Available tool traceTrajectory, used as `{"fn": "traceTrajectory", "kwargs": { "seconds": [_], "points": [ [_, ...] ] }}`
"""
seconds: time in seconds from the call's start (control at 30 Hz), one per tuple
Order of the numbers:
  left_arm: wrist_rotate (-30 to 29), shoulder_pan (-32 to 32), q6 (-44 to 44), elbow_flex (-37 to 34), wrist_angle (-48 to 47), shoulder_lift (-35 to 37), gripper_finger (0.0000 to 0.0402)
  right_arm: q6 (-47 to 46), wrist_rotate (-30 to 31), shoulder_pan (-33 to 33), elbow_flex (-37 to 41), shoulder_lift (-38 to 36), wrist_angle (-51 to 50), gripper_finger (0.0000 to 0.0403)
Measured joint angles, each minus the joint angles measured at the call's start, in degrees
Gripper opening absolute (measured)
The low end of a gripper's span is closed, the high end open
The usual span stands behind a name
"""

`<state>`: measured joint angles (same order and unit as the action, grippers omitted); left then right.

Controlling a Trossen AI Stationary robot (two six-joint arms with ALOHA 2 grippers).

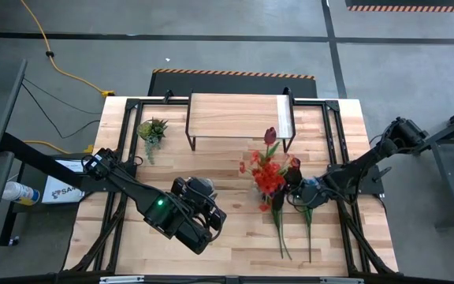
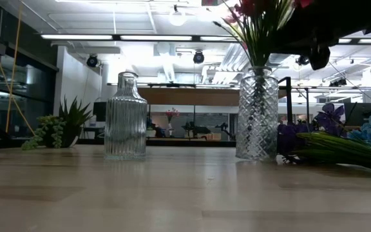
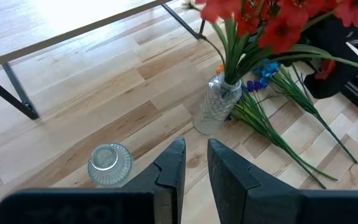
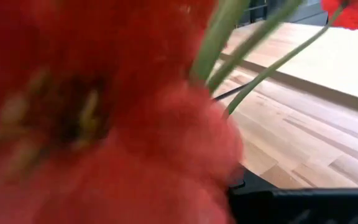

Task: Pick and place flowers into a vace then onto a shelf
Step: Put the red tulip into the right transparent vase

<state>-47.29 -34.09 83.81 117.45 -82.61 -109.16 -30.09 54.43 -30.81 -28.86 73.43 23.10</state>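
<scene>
A clear diamond-cut vase (image 3: 215, 107) stands on the table in front of the shelf (image 1: 239, 117) and holds red flowers (image 1: 268, 178) upright. More flowers (image 3: 277, 134) with blue and purple blooms lie flat on the table beside it. My right gripper (image 1: 292, 181) is shut, level with the red blooms and right beside them. A ribbed glass bottle vase (image 2: 125, 116) stands with nothing in it near the table's middle. My left gripper (image 3: 194, 163) hangs above and just near-side of it, slightly open with nothing between its fingers. My right gripper sits among the red blooms (image 4: 104, 112) of the bunch in the vase. The blooms fill its wrist view and hide the fingertips. I cannot tell whether it touches or holds a flower.
A small green potted plant (image 1: 152, 130) stands at the far left, beside the shelf. The long stems of the lying flowers (image 1: 284, 233) reach toward the near edge on the right. Bare tabletop lies at the near left.
</scene>
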Motion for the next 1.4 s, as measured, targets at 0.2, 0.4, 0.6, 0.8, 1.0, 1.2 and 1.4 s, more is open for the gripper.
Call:
{"fn": "traceTrajectory", "kwargs": {
  "seconds": [0.2, 0.4, 0.6, 0.8, 1.0, 1.2, 1.4],
  "points": [
    [0.0, 0.0, 0.0, 0.0, 0.01, 0.0, 0.0104, -1.2, -0.06, 0.0, 0.0, 0.0, -0.81, 0.0],
    [0.0, 0.0, -0.87, 0.0, 0.05, 0.02, 0.0104, -1.2, -1.64, -0.36, 0.0, 0.0, -0.39, 0.0],
    [-1.06, 0.0, -1.49, 0.0, 0.09, 0.01, 0.0104, -1.51, -2.01, -1.83, 0.0, 0.0, -0.26, 0.0],
    [-1.42, 0.0, -1.49, 0.0, 0.11, 0.0, 0.0104, -2.03, -2.37, -2.6, 0.02, 0.0, -0.18, 0.0],
    [-1.49, 0.0, -1.49, 0.0, 0.15, 0.01, 0.0104, -0.96, -4.18, -2.58, 0.07, 0.02, 1.15, 0.0],
    [-1.49, 0.0, -1.49, 0.0, 0.22, 0.0, 0.0104, -0.96, -5.13, -2.56, 0.07, 0.02, 0.65, 0.0],
    [-1.49, 0.0, -1.46, 0.0, 0.26, 0.01, 0.0104, -1.52, -5.4, -2.56, 0.07, 0.27, -0.29, 0.0]
  ]
}}
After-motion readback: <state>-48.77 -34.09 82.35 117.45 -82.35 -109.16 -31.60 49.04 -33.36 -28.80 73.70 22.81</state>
